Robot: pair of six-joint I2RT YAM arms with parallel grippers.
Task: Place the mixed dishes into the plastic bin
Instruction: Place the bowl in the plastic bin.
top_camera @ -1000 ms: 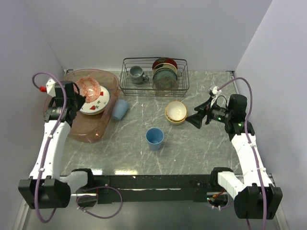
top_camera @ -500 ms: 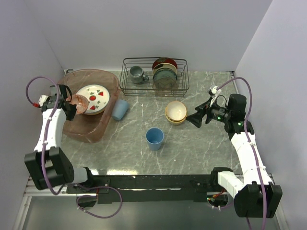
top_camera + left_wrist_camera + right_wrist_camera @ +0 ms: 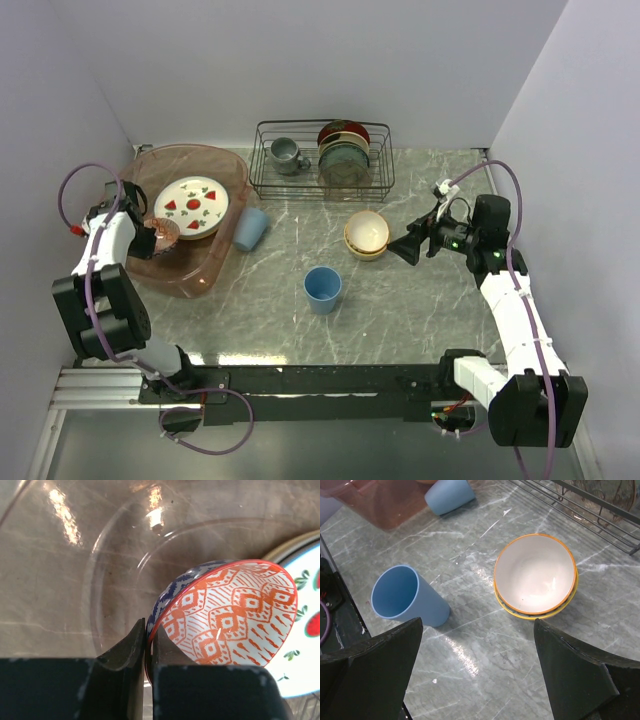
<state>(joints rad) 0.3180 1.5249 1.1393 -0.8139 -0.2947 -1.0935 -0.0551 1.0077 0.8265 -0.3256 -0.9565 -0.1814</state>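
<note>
Well right of the bin (image 3: 196, 279), the upright blue cup (image 3: 322, 288) and the cream bowl (image 3: 535, 575) sit before the right gripper (image 3: 476, 635), jaws spread wide. Inside the bin, the left gripper (image 3: 148, 630) pinches the tilted patterned bowl (image 3: 225, 615) by its rim. It is best lowered and levelled beside the strawberry plate (image 3: 192, 198), not on that plate's edge, before release.

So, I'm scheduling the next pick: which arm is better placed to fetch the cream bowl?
Right. The right gripper hangs open beside the cream bowl, facing it. The left gripper is shut on the red-patterned bowl inside the plastic bin, across the table.
</note>
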